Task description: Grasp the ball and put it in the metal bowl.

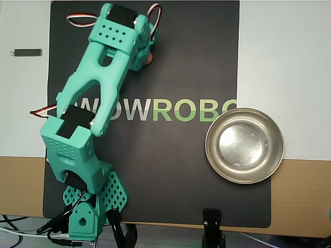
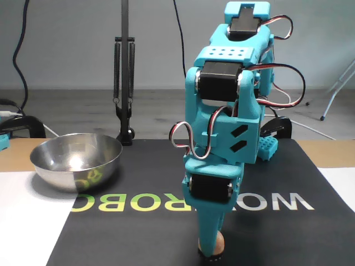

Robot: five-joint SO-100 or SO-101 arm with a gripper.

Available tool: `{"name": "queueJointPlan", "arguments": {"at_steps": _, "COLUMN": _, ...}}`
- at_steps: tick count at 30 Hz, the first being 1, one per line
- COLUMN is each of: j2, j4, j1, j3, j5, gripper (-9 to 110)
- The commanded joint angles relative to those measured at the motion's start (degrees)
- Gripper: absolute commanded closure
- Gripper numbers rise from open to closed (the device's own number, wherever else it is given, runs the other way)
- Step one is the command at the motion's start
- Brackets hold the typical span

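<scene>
Mat (image 1: 170, 170) carries arm (image 1: 98, 88), with bowl (image 1: 244, 145) well apart on the mat's right edge in overhead view. Gripper (image 2: 213, 249) is down at ball (image 2: 219, 243) on the mat; finger grip state cannot be told. Risk: an off-centre pinch squirts the ball away, or it drops in transit to the bowl.

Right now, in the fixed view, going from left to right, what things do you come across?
metal bowl → black lamp stand → pincer down on the ball, under the teal arm
</scene>
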Motion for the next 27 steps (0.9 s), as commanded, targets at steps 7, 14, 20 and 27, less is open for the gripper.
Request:
{"name": "queueJointPlan", "arguments": {"at_steps": 7, "j2": 0.00, "j4": -0.44, "j1": 0.18, "j3": -0.79, "j5": 0.00, "gripper": 53}}
{"name": "queueJointPlan", "arguments": {"at_steps": 14, "j2": 0.00, "j4": -0.44, "j1": 0.18, "j3": -0.88, "j5": -0.09, "gripper": 80}}
{"name": "queueJointPlan", "arguments": {"at_steps": 20, "j2": 0.00, "j4": -0.44, "j1": 0.18, "j3": -0.88, "j5": -0.09, "gripper": 80}}
{"name": "queueJointPlan", "arguments": {"at_steps": 27, "j2": 0.88, "j4": -0.09, "j1": 0.18, "j3": -0.88, "j5": -0.09, "gripper": 80}}
